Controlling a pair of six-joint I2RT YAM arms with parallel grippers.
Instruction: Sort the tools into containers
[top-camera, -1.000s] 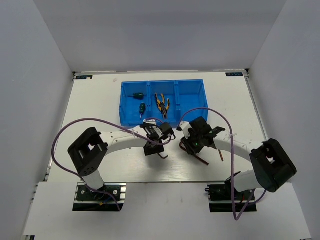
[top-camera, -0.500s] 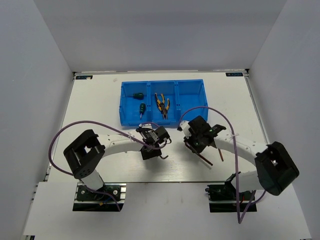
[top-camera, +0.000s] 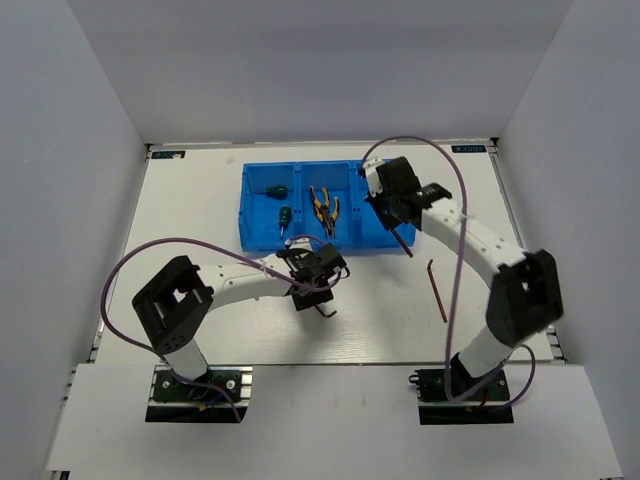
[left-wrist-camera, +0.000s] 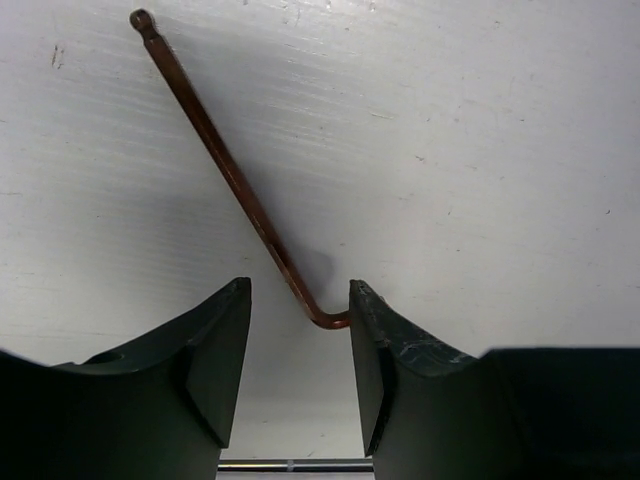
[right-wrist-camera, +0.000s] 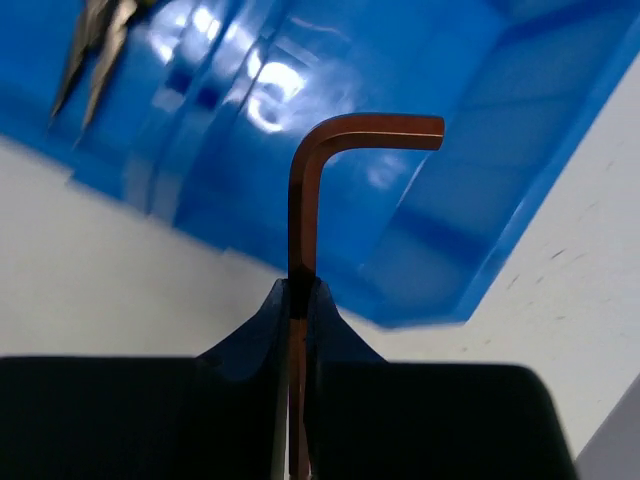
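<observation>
The blue three-part bin (top-camera: 246, 205) stands at the back of the table. Its left part holds two green screwdrivers (top-camera: 281, 203), and its middle part holds the yellow-handled pliers (top-camera: 323, 208). My right gripper (top-camera: 393, 213) hangs over the near edge of the right part, shut on a brown hex key (right-wrist-camera: 304, 200) whose short leg points forward over the bin (right-wrist-camera: 480, 170). My left gripper (left-wrist-camera: 298, 292) is open, low over the table, its jaws on either side of the bend of a second hex key (left-wrist-camera: 235, 180). A third hex key (top-camera: 437, 290) lies on the table at the right.
White walls enclose the table on three sides. Purple cables (top-camera: 130, 270) loop from both arms over the near half of the table. The left arm's elbow (top-camera: 175, 300) sits low at the near left.
My right gripper shut on a hex key near the table's middle, lifted it and swung it back to the bin's right compartment. My left gripper stayed open over its hex key.
</observation>
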